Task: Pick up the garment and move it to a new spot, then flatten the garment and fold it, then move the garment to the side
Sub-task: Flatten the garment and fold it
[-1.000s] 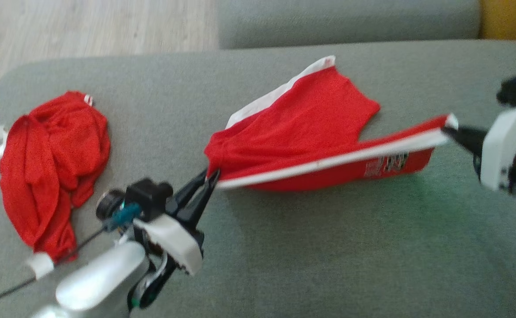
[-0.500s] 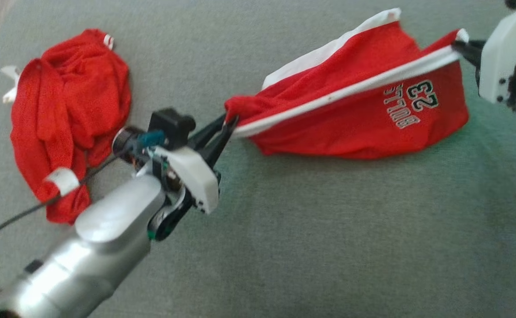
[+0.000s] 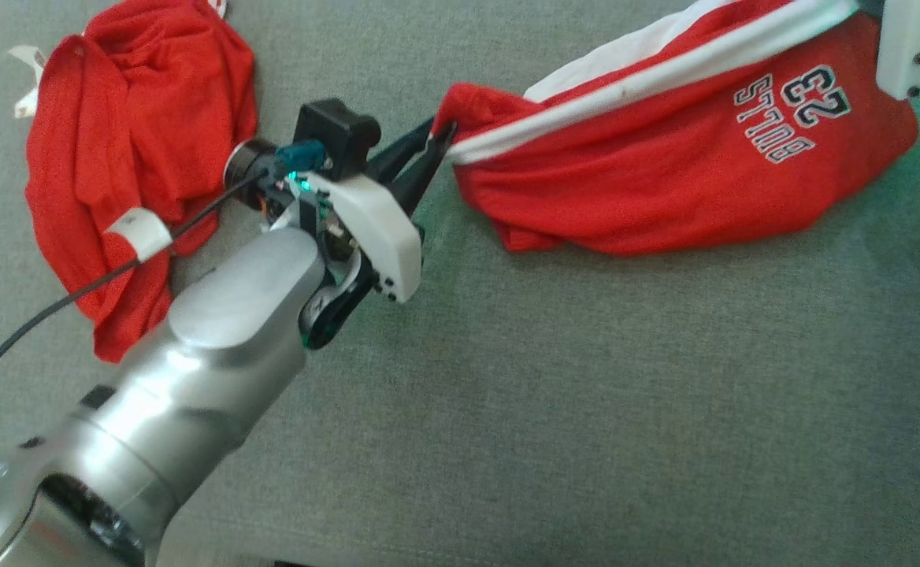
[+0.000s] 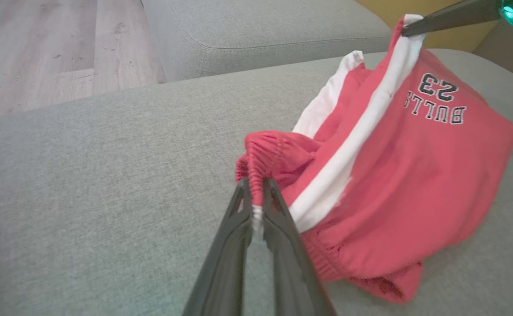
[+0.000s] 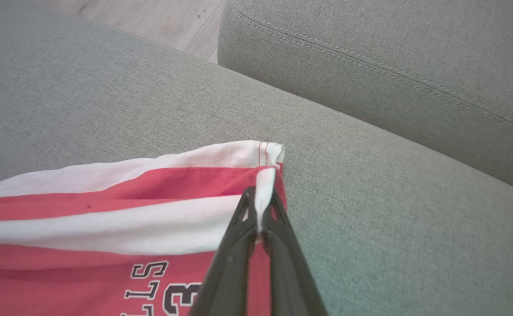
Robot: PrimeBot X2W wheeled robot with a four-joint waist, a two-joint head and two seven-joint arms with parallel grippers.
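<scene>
The garment [image 3: 665, 181] is a pair of red shorts with a white side stripe and a "BULLS 23" print. It hangs stretched between my two grippers over the grey sofa cushion [image 3: 586, 394], its lower part resting on the cushion. My left gripper [image 3: 438, 135] is shut on the gathered red waistband end, seen close up in the left wrist view [image 4: 256, 188]. My right gripper [image 5: 261, 197] is shut on the white-striped hem corner. Its dark fingers [image 4: 449, 15] show at the top right of the left wrist view, and its white housing [image 3: 901, 43] sits at the head view's top right.
A second red garment [image 3: 113, 134] lies crumpled at the cushion's left end, behind my left arm, with a black cable [image 3: 50, 303] crossing it. A grey sofa part [image 5: 392, 66] rises behind the cushion. Wooden floor [image 4: 41, 48] lies beyond the cushion's edge.
The head camera has tilted down, shifting the whole picture up. Both grippers keep their hold; the shorts' printed face has swung further into view under the taut stripe.
</scene>
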